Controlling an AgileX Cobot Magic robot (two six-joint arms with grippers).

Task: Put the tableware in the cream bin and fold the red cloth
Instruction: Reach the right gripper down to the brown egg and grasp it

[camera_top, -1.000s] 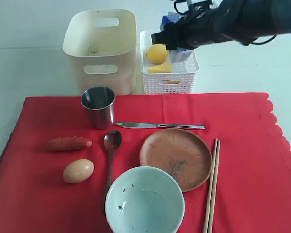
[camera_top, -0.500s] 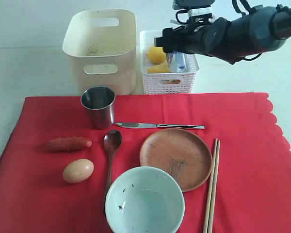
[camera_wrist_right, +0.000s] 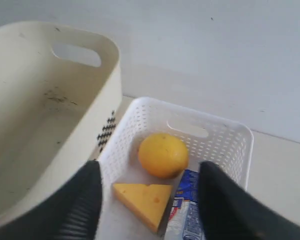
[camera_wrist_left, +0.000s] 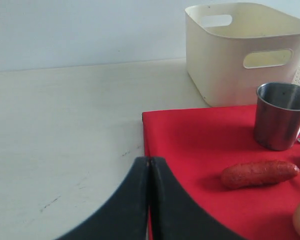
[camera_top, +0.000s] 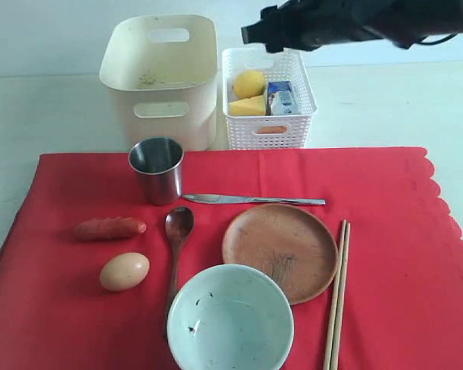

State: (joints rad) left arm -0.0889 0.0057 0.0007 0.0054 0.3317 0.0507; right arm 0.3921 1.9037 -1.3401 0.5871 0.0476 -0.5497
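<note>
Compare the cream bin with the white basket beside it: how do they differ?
The cream bin is taller, smooth-walled and holds no tableware yet; the white basket is lower, lattice-sided and holds a lemon, cheese and a carton. Both are open-topped with cut-out handles.

Clear room above cream bin [camera_top: 194, 116]

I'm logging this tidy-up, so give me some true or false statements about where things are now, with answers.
1. The steel cup stands upright on the red cloth. True.
2. The silver knife lies inside the cream bin. False: the knife lies on the cloth, outside the cream bin.
3. The left gripper is shut. True.
4. The right gripper is shut on the lemon. False: it is open above the white basket, where the lemon lies.
</note>
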